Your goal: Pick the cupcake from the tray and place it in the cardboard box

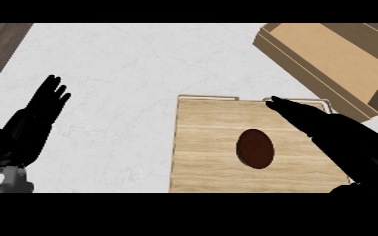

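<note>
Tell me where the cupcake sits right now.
In the head view the cupcake lies on the wooden tray, right of the view's centre, just left of the right hand; the cardboard box stands beyond, upper right.

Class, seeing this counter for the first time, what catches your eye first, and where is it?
The dark brown cupcake sits near the middle of the wooden tray, lower right. The black right hand stretches straight-fingered over the tray's right side, not touching the cupcake. The cardboard box lies at upper right; the left hand rests open at the left.
</note>
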Robot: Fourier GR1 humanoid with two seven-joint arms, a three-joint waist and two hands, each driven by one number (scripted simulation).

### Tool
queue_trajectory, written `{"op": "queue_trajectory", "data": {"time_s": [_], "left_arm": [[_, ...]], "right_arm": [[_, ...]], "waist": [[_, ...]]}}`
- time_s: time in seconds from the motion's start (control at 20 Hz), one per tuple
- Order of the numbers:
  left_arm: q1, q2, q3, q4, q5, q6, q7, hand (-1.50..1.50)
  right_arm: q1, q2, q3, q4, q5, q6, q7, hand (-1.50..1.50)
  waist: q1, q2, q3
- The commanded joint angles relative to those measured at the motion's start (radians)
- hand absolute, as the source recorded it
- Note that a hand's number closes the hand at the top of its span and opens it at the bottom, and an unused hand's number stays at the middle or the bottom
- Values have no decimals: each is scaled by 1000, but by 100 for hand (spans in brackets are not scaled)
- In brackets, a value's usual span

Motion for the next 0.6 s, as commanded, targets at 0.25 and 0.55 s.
{"op": "queue_trajectory", "data": {"time_s": [0.25,0.55], "left_arm": [[14,-22,44,39,-20,-45,-35,0],[68,-70,28,-30,-65,-42,-10,0]], "right_arm": [[50,166,26,142,205,98,-87,-150],[90,238,-70,43,185,193,-41,-150]], "waist": [[-6,0,1],[-9,-1,1]]}}
